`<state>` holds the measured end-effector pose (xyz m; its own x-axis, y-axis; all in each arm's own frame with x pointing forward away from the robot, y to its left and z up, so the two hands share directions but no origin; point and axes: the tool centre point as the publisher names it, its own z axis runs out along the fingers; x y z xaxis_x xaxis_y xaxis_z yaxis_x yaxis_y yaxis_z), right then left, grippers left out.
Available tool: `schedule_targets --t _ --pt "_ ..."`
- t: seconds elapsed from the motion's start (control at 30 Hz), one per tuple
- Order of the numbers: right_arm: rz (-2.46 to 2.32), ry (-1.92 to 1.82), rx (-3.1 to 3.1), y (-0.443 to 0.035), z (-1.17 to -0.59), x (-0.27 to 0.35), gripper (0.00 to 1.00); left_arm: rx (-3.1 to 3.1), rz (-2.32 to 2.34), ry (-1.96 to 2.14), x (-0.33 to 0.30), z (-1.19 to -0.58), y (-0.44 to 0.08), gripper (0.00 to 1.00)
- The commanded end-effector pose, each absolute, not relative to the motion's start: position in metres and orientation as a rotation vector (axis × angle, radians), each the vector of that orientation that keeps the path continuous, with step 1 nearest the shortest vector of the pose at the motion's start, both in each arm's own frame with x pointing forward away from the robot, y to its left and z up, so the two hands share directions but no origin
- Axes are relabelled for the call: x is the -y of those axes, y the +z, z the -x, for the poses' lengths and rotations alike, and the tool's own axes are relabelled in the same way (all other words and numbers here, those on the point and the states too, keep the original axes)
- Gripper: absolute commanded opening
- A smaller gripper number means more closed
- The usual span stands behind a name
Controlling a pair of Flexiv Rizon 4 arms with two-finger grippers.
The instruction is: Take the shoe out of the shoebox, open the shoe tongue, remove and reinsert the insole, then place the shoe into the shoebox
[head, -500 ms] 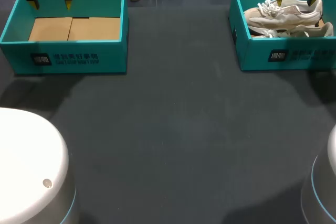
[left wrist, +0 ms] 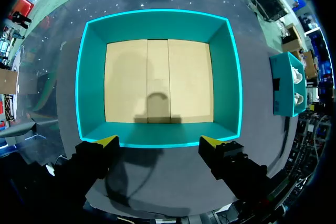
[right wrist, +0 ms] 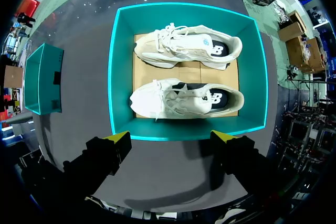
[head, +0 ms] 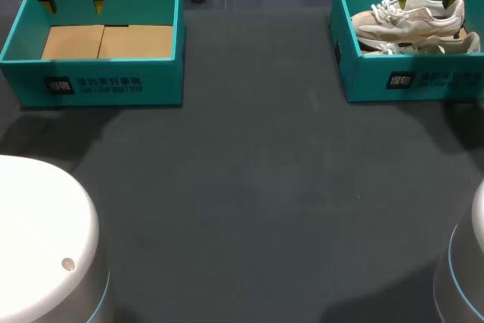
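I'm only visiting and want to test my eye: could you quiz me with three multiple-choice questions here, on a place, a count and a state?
1. Where are the shoes? A) in the teal box on the right B) on a shelf C) hanging from a gripper
2. How many shoes are there? A) one B) two C) four
3. The right gripper is: A) shut on a shoe B) shut on the box's wall C) open, holding nothing
1 A: both lie inside that box. 2 B: a pair, side by side. 3 C: it stands wide open, touching nothing.
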<state>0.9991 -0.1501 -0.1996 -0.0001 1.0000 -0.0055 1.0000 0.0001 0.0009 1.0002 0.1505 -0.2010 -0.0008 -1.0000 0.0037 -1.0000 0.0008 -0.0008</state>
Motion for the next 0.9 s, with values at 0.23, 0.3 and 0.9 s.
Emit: schedule_targets --t 0.23,0.3,0.9 --pt "-2.218 -0.006 -2.219 -0.199 -0.999 0.150 1.00 2.221 -2.220 0.003 -0.150 -1.000 -0.201 1.00" --pt "-2.218 -0.006 -2.219 -0.199 -0.999 0.150 1.00 2.221 -2.220 0.003 -0.150 -1.000 -0.201 1.00" --pt "-2.208 -0.089 -2.169 -0.208 -1.008 0.231 1.00 2.221 -2.220 0.003 -0.150 -1.000 -0.201 1.00"
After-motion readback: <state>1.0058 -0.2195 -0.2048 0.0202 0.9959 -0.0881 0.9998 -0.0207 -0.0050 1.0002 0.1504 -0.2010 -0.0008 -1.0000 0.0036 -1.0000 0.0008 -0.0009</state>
